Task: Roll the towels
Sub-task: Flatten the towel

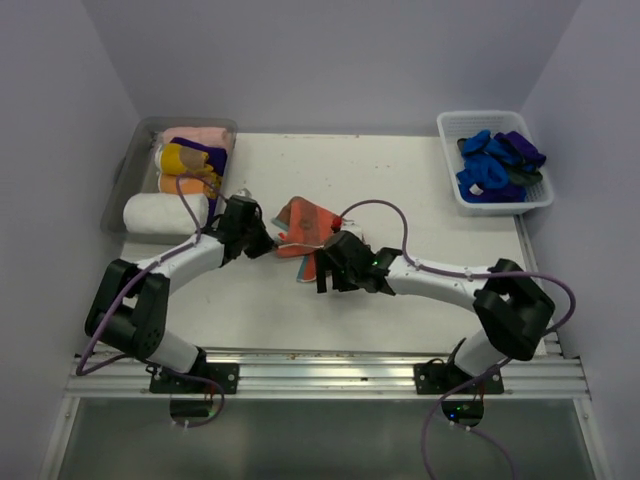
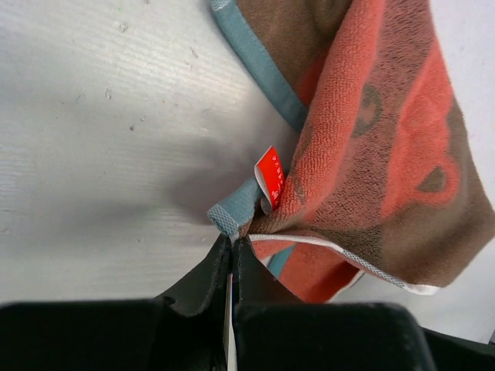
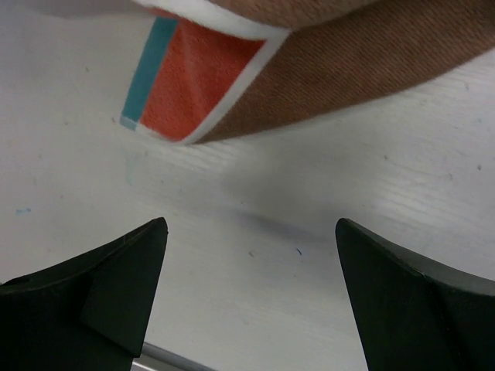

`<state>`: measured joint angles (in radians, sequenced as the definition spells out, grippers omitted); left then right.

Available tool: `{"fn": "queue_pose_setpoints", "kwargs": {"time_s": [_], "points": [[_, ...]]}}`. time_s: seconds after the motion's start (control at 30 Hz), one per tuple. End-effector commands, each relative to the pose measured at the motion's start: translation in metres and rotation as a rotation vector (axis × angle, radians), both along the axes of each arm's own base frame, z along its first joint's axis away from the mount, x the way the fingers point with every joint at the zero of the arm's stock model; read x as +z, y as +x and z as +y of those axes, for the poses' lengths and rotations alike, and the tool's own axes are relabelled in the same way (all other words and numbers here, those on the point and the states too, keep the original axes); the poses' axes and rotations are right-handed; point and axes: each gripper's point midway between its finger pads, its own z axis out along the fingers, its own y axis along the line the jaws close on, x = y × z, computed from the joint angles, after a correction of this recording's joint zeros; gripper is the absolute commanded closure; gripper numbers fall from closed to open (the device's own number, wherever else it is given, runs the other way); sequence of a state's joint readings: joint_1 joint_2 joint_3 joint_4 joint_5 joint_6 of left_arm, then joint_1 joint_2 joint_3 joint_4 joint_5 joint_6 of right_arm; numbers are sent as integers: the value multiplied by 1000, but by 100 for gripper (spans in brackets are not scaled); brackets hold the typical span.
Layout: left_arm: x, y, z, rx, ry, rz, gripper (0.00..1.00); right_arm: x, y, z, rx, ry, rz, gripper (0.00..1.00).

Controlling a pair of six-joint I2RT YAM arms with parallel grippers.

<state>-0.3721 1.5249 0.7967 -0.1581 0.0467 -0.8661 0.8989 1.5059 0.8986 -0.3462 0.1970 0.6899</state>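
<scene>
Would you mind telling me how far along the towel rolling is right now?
Done: several rolled towels sit in the grey tray, with a white roll among them. In hand: the rust-brown towel lies unrolled mid-table, the left gripper shut on its corner, the right gripper open just short of it. Left: that towel, plus the blue and purple towels piled in the white basket.

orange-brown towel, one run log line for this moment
left gripper: shut on orange-brown towel corner | right gripper: open, short of towel, not touching | towel: not rolled
</scene>
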Motion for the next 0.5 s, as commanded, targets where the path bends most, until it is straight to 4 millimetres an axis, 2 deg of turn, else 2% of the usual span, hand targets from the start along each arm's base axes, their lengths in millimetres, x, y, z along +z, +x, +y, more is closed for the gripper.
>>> {"fn": "queue_pose_setpoints", "kwargs": {"time_s": [0.0, 0.07, 0.27, 0.37, 0.4, 0.47], "points": [[41, 19, 7, 8, 17, -106, 100, 18, 35, 37, -99, 86, -118, 6], [47, 18, 7, 1, 14, -113, 100, 20, 41, 48, -110, 106, -142, 6], [54, 16, 6, -13, 6, -126, 100, 3, 61, 62, -167, 80, -155, 11], [57, 17, 5, -17, 0, -130, 100, -11, 68, 66, -189, 43, -147, 19], [57, 16, 4, -20, -2, -128, 100, -16, 68, 64, -201, 25, -144, 29], [58, 16, 5, -19, -6, -126, 100, -25, 67, 59, -219, -4, -132, 40]]}}
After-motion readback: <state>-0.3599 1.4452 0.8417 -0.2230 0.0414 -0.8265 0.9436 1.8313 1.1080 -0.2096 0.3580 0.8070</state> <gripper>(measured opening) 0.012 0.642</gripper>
